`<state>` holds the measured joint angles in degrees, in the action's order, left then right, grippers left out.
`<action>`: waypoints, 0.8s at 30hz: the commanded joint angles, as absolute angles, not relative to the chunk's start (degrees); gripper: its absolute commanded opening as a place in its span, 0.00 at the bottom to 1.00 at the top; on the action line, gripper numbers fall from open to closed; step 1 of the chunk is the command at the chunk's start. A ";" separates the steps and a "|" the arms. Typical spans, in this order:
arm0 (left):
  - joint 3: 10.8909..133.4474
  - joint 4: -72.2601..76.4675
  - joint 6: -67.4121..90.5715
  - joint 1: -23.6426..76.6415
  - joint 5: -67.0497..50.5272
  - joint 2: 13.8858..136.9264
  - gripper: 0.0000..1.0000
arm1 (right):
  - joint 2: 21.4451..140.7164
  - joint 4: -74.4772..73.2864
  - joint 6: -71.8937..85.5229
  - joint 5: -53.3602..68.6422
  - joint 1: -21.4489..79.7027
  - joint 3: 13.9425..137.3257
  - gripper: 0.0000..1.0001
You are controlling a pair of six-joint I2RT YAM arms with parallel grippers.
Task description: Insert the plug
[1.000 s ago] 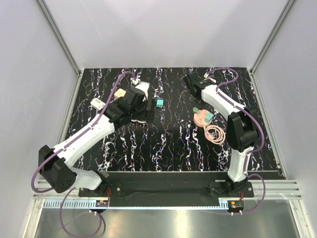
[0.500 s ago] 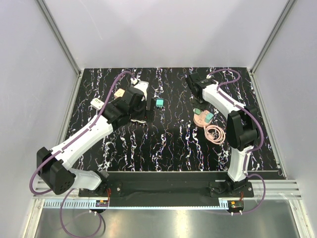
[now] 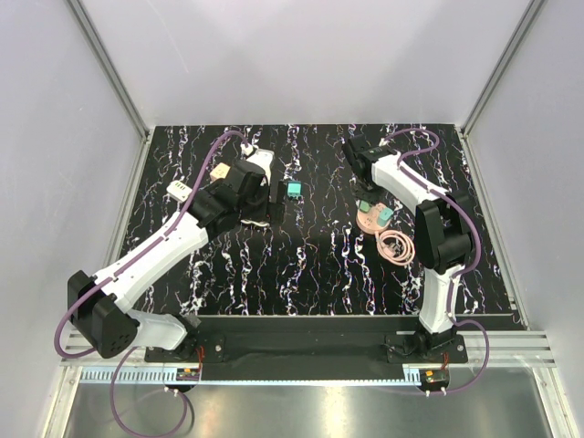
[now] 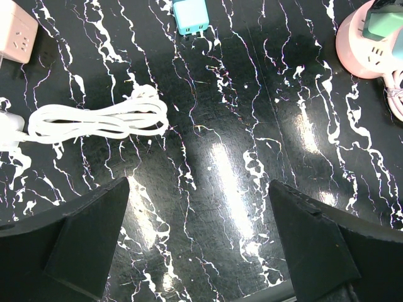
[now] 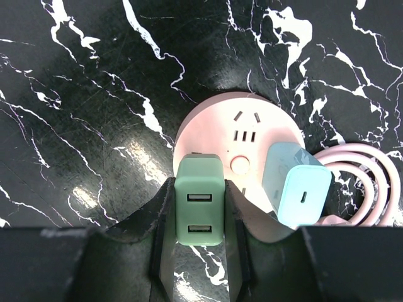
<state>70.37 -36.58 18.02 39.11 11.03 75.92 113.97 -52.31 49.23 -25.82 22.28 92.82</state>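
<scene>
My right gripper (image 5: 199,189) is shut on a green two-port USB plug (image 5: 199,207) and holds it at the far-left rim of a round pink socket hub (image 5: 220,119). Whether its prongs are in the slots is hidden. A light blue plug (image 5: 296,189) sits in the hub on the right. In the top view the right gripper (image 3: 366,190) is at the hub (image 3: 372,219) on the right of the table. My left gripper (image 4: 198,185) is open and empty above bare table, left of centre in the top view (image 3: 265,196).
A teal plug (image 4: 189,16) lies on the table ahead of the left gripper. A coiled white cable (image 4: 94,119) and a pale pink cube socket (image 4: 16,34) lie to its left. The hub's pink cable (image 3: 394,245) is coiled nearer the arm bases. A white adapter (image 3: 179,190) lies at the far left.
My right gripper has moved a little toward the pink hub with the green plug in it. The left arm has barely moved.
</scene>
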 commanded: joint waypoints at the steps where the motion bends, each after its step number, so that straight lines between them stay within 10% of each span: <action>1: 70.66 -35.24 17.75 39.11 12.22 75.24 0.99 | 114.43 -50.63 48.52 -25.58 21.45 93.69 0.00; 24: 70.66 -35.16 17.67 39.11 12.83 75.15 0.99 | 111.98 -48.87 49.75 -24.87 20.48 89.03 0.00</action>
<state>70.37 -36.58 18.02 39.11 11.79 75.92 112.99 -47.70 48.77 -23.86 21.23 90.78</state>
